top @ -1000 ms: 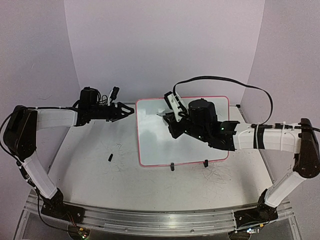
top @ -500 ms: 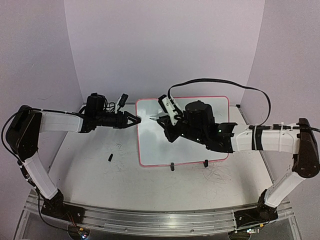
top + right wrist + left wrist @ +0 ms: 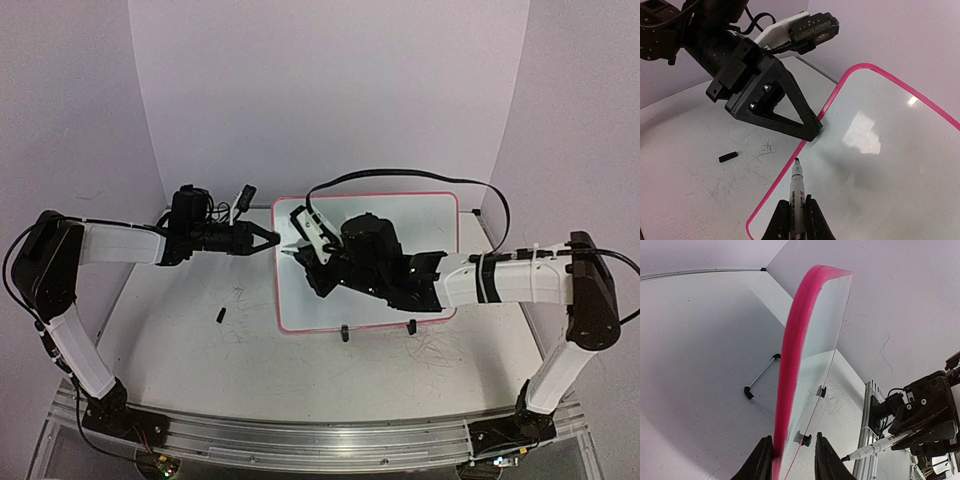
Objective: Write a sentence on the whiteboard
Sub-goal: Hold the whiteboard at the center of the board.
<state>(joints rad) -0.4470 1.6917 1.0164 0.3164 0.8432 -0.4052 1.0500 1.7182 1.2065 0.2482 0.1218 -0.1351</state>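
My left gripper point(image 3: 792, 450) is narrowed around the pink left rim of the whiteboard point(image 3: 880, 150) - one finger against the rim, a slim gap still at the other. My right gripper point(image 3: 796, 201) is clamped on a marker point(image 3: 798, 182), its tip just inside that same rim, close beside the left fingers. The board rests on the desk point(image 3: 690, 150); a small black piece point(image 3: 727, 157) lies well apart.
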